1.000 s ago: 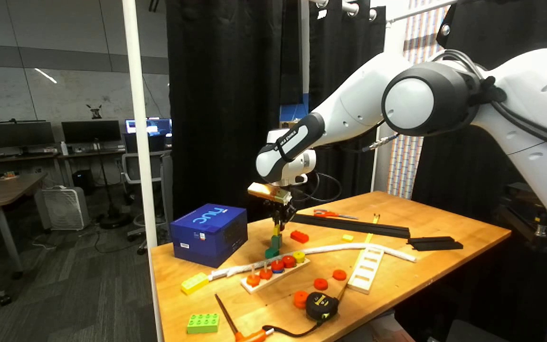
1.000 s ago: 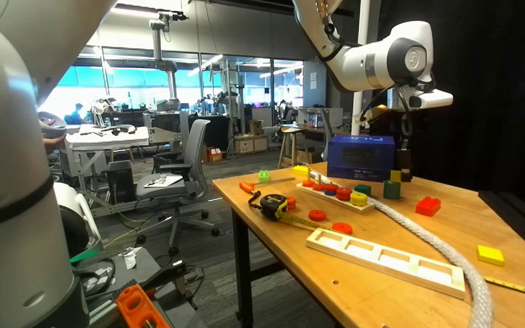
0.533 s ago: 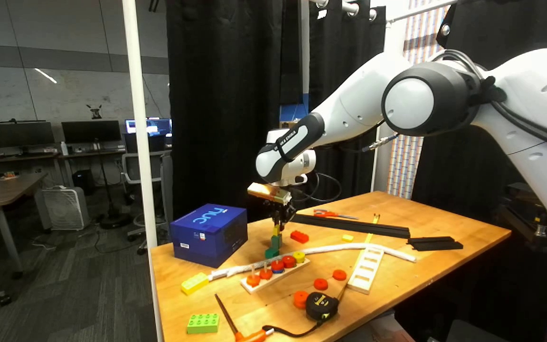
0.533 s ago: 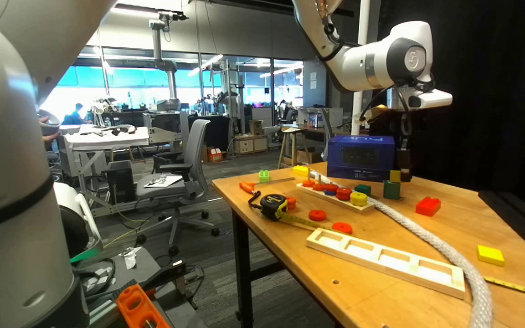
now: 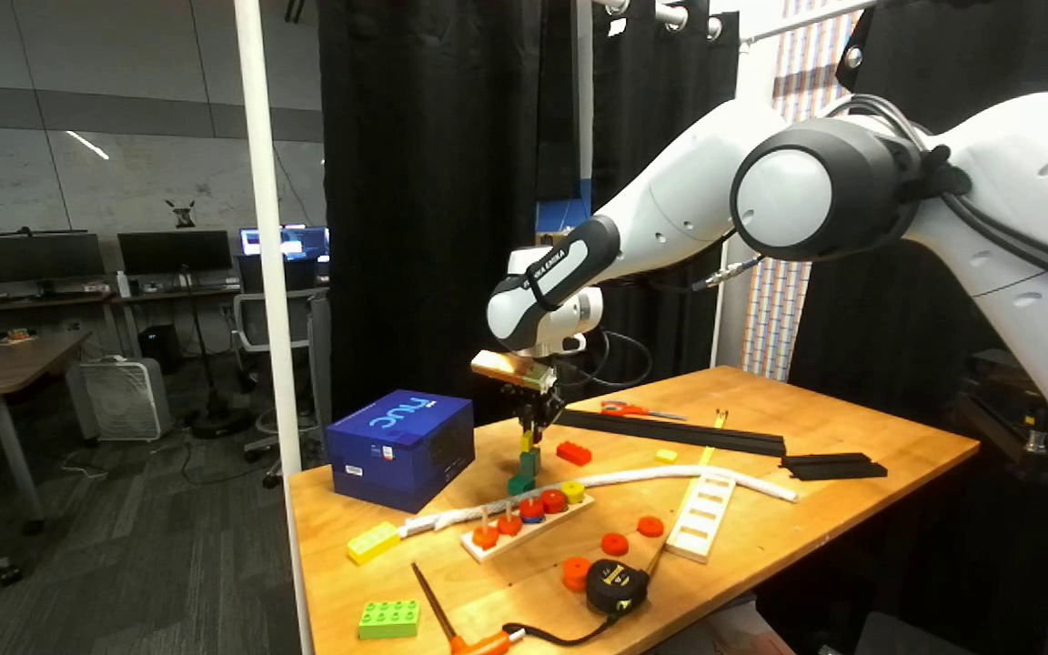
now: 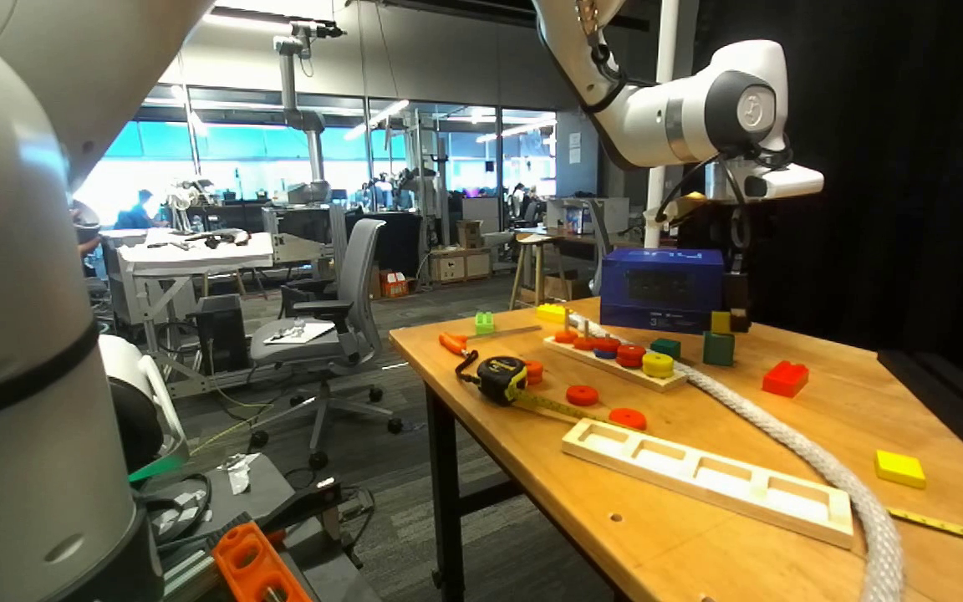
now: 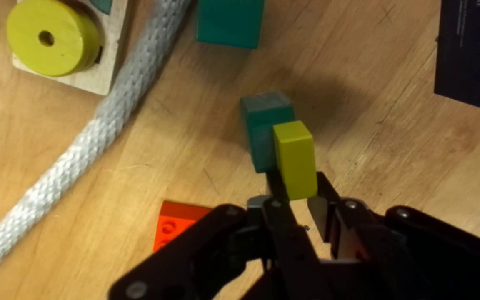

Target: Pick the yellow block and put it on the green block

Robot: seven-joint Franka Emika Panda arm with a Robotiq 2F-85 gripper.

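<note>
My gripper [image 7: 299, 189] is shut on the yellow block [image 7: 298, 166], which sticks out past the fingertips. The yellow block also shows in both exterior views [image 5: 527, 442] [image 6: 720, 322]. It is right above an upright green block [image 5: 530, 462] [image 6: 718, 349]. In the wrist view the yellow block covers part of that green block [image 7: 265, 121] and looks offset to its right. I cannot tell whether the two touch. A second green block [image 7: 230, 23] lies close by on the table, nearer the peg board [image 6: 665, 347].
A blue box [image 5: 401, 450] stands beside the blocks. A red brick [image 6: 785, 379], a white rope [image 6: 782, 435] and a peg board with rings [image 5: 524, 528] are close. A wooden frame [image 6: 707, 481], tape measure [image 5: 617, 587] and lime-green brick [image 5: 388, 619] lie further off.
The gripper and the yellow block have shifted slightly to the left in both exterior views. The green blocks have not moved.
</note>
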